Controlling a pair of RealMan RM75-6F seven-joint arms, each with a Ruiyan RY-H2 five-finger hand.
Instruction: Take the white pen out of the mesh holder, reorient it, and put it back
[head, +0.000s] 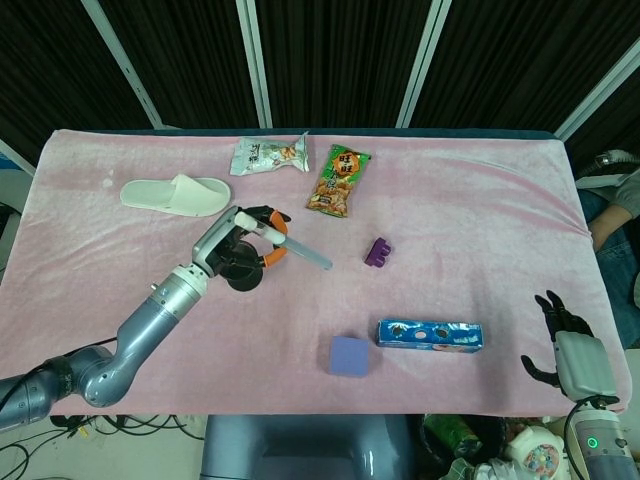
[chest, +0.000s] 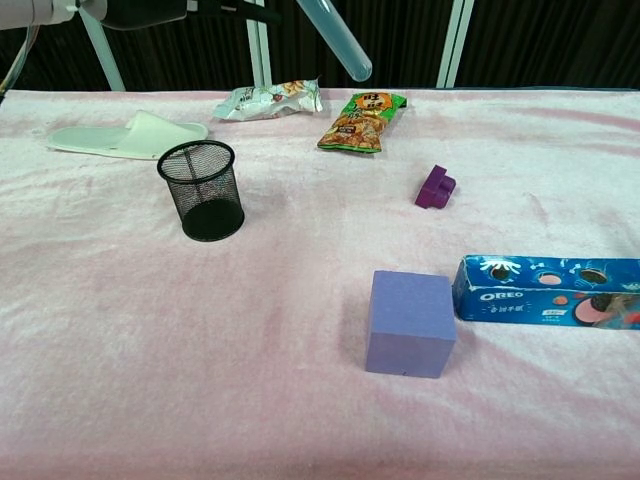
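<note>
My left hand (head: 238, 243) hovers above the black mesh holder (chest: 202, 189) and holds the white pen (head: 296, 244) between thumb and fingers. The pen lies nearly level, its far end pointing right, away from the holder. In the chest view only the pen's pale end (chest: 338, 40) and a bit of the left hand (chest: 140, 10) show at the top edge. The holder (head: 242, 270) stands upright and looks empty. My right hand (head: 572, 345) hovers at the table's front right edge, fingers apart, holding nothing.
A white slipper (head: 174, 194) lies left of the holder. Two snack bags (head: 339, 181) sit at the back. A purple clip (head: 378, 251), a purple cube (chest: 409, 322) and a blue Oreo box (chest: 548, 289) lie to the right.
</note>
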